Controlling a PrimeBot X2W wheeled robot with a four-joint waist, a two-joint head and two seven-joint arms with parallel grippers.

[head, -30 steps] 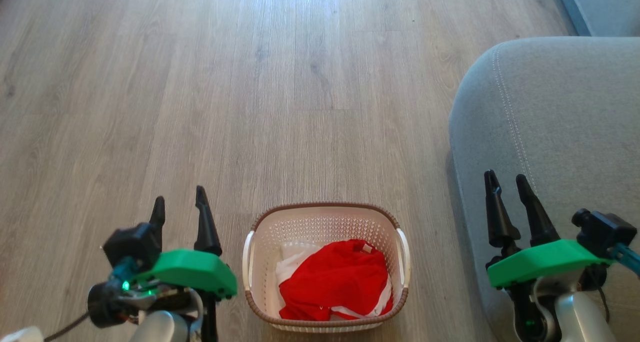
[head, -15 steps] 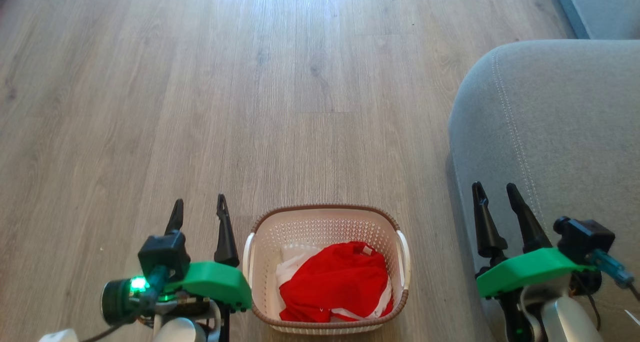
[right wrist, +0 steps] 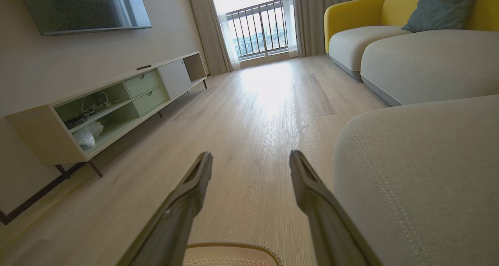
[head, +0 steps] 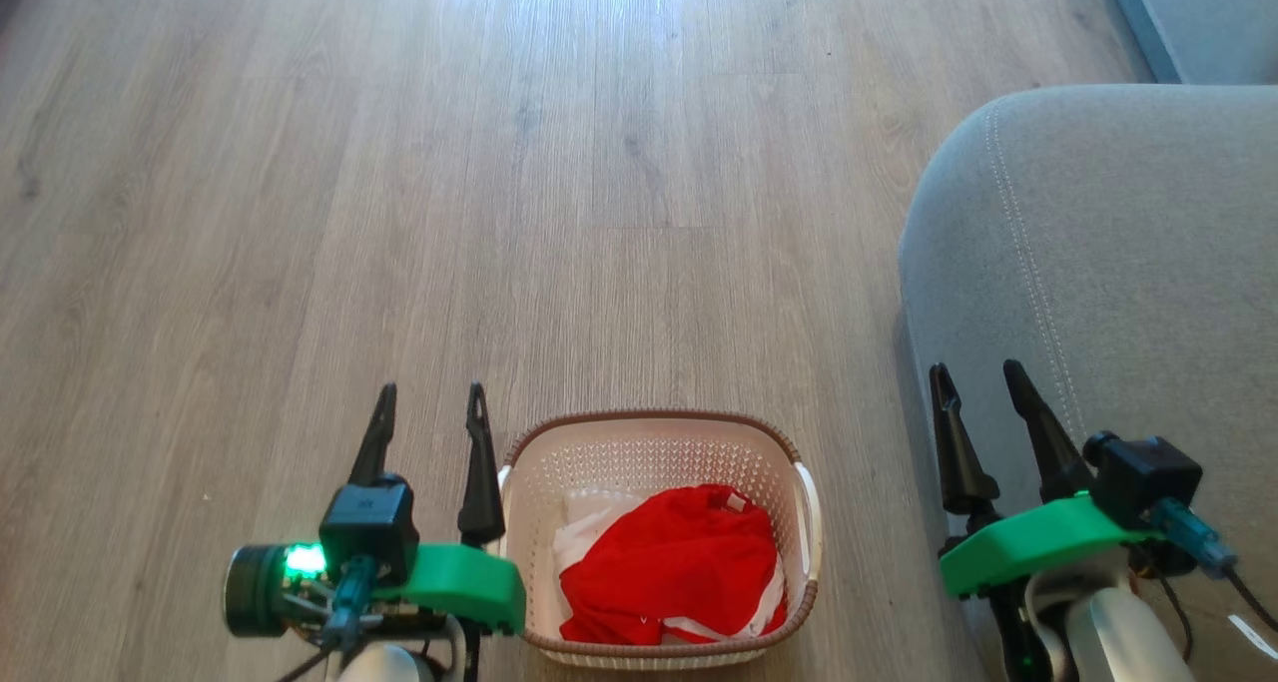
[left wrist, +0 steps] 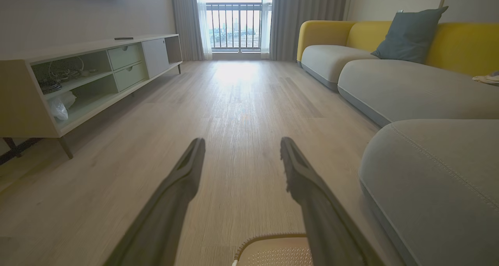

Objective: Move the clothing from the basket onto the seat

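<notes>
Since the clothing [head: 669,562] looks soft and light, pinch its raised red fold; the left end effector [head: 431,397] and right end effector [head: 976,374] stand apart, empty.

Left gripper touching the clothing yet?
Apart. Head view: the left gripper is open, outside the basket by its left rim; the clothing lies inside, with the basket wall between them.

Basket [head: 649,447]: perforated matt plastic, woven-look rim. Clothing [head: 669,562]: soft cloth. Seat [head: 1108,263]: matt stitched fabric. Floor [head: 399,213]: wood-grain.
</notes>
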